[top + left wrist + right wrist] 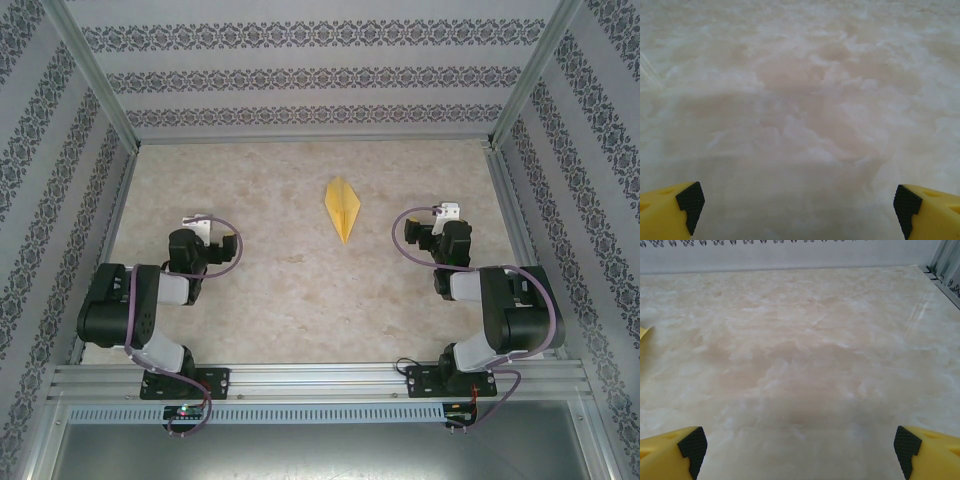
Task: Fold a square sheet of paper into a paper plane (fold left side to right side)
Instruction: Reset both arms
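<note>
While both arms are kept low beside their bases, the left gripper [203, 224] is found at the left of the table [280, 300] with its jaws spread wide apart. In its wrist view the yellow fingers [665, 212] and their black pads [691, 205] are set at opposite lower corners, with bare table between them and nothing gripped.

To the right of that gripper, about mid-table and slightly farther off, the paper plane [343, 208] is laid flat and is touched by neither arm. It is already folded into a slim dart, so the folding is judged to be finished or very nearly so. Its long axis is run from far to near, tipped a little rightward at the near end, where it is drawn to a point. Both arms are thus presented with its long side, not its tip.

Farther right, the right gripper [447, 213] is held about level with the plane, likewise wide open and empty. In its wrist view a small yellow corner is caught at the left edge, so the plane is placed to this gripper's left. The right arm is judged the nearer of the two, and any remaining touch would be made by a leftward reach.
</note>
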{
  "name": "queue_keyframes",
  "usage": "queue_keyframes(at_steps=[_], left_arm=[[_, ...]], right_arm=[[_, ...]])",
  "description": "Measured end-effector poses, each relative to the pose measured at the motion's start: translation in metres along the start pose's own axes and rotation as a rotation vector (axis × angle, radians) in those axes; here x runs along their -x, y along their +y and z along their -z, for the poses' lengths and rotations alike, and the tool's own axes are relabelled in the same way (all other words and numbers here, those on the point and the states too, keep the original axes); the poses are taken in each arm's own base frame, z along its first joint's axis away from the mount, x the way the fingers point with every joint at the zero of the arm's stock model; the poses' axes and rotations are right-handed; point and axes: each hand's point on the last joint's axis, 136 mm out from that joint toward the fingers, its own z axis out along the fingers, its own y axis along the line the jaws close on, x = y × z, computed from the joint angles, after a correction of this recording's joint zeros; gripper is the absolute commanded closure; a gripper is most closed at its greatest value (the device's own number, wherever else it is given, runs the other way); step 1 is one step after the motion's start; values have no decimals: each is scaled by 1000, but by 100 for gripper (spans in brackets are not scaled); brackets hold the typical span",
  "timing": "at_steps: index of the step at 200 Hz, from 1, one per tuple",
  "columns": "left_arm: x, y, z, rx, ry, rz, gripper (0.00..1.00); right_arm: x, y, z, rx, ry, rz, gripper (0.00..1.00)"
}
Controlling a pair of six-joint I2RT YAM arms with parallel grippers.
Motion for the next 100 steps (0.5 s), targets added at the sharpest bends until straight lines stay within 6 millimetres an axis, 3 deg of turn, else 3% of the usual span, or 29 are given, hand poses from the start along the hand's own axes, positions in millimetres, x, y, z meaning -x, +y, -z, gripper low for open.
queue_keyframes(at_steps=[33, 100], left_arm=[[18, 2, -4, 6, -38, -2, 0], [19, 7, -5, 39, -38, -1, 0]], right_arm=[[0, 0, 0, 0, 0, 0, 2], [0, 5, 0, 1, 0, 28, 2]])
